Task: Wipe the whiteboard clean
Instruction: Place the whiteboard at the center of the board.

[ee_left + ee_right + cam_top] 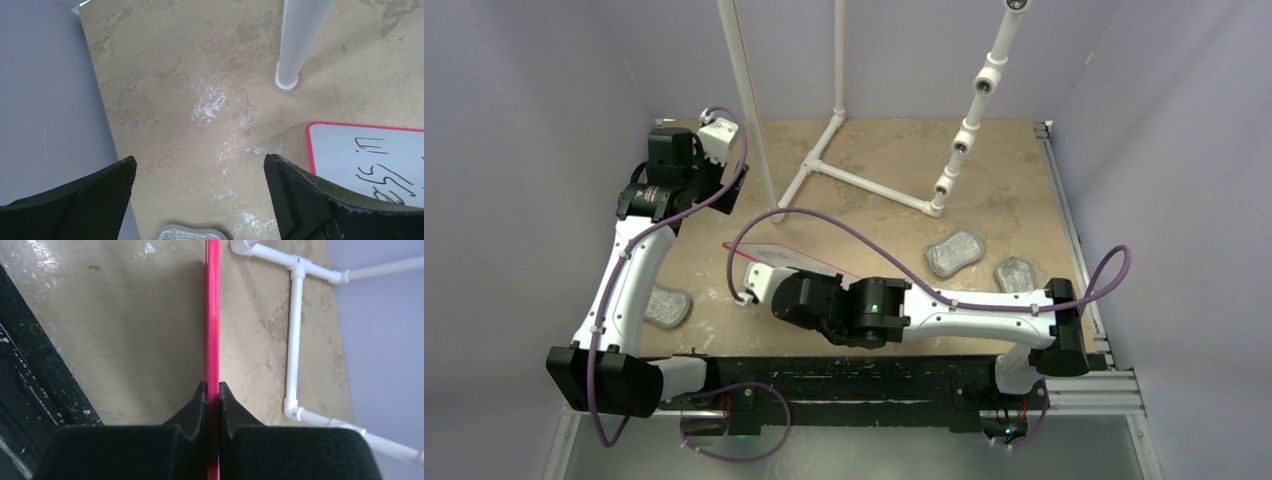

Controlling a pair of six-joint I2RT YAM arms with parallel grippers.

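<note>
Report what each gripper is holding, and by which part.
The right gripper is shut on the whiteboard, pinching its thin red edge. The left gripper is open and holds nothing.

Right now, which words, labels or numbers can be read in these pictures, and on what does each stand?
Black handwriting on the whiteboard, left wrist view: partly hidden and cut off, so no word can be read for certain.
Nothing else in any view bears readable text.
</note>
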